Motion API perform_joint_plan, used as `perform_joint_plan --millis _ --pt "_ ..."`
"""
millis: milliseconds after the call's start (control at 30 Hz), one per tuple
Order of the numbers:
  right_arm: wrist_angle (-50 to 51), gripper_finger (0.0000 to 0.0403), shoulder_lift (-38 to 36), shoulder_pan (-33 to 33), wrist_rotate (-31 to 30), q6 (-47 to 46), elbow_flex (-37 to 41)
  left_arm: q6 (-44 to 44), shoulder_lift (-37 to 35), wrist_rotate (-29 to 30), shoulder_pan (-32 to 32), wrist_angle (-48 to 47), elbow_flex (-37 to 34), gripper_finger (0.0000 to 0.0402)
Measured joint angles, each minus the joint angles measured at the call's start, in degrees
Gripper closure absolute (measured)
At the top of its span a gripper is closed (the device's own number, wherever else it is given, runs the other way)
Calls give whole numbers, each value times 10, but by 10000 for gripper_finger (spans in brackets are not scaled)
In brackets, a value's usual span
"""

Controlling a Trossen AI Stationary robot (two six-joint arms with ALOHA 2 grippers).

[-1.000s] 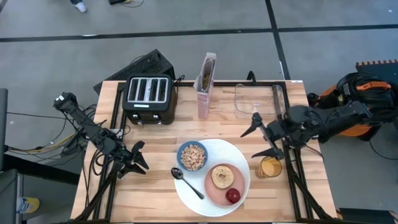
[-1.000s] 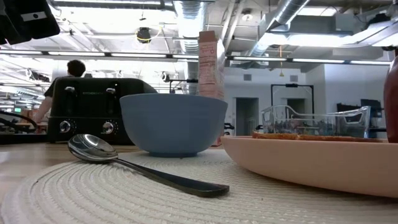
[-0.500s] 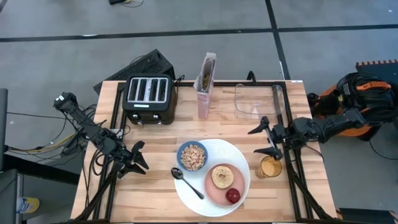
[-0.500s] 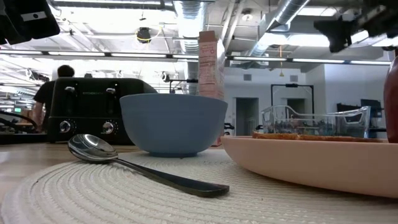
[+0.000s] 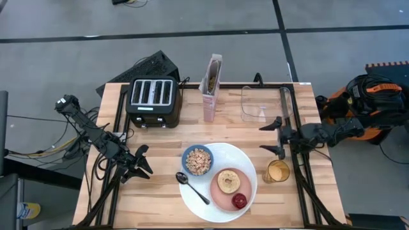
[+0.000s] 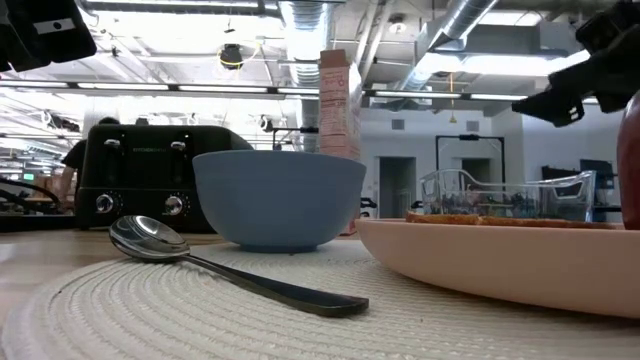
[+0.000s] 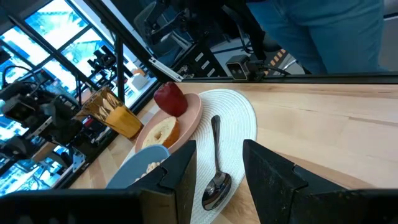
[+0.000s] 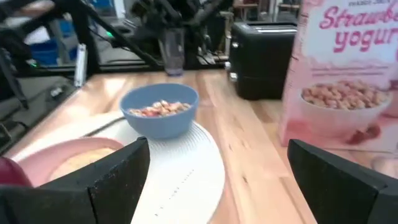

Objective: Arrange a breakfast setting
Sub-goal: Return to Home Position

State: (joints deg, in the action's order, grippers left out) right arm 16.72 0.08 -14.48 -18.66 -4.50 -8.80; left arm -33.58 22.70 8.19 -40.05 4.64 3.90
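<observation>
The large white placemat (image 5: 220, 191) lies at the table's near middle. On it stand the blue bowl (image 5: 197, 160) with cereal, the silver spoon (image 5: 192, 187) and the pink plate (image 5: 221, 197), which bears the toasted bagel half (image 5: 229, 181) and the small red fruit (image 5: 239, 201). My left gripper (image 5: 142, 161) is open and empty at the table's left edge, left of the placemat. My right gripper (image 5: 277, 135) is open and empty near the table's right side, above and beyond a glass of orange juice (image 5: 277, 171).
A black four-slot toaster (image 5: 152, 99) stands at the far left, a pink-white cereal box (image 5: 211, 86) at the far middle, a clear glass container (image 5: 266, 104) at the far right. The orange juice glass stands right of the white placemat. A person shows behind the toaster in the low view (image 6: 78, 155).
My right gripper has drawn back from beside the juice glass toward the table's right edge and a little toward the far edge, still open and empty. The glass stays where it stood. The person in the room behind has moved.
</observation>
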Motion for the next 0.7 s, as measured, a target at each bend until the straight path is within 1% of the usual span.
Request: perform_joint_plan --millis 133,400,700 --pt "38 3 0 0 -25 0 0 0 0 0 0 0 0 281" --pt "91 3 0 0 -25 -2 0 0 0 0 0 0 0 281" --pt "96 3 2 0 -24 -1 0 0 0 1 0 0 0 281"
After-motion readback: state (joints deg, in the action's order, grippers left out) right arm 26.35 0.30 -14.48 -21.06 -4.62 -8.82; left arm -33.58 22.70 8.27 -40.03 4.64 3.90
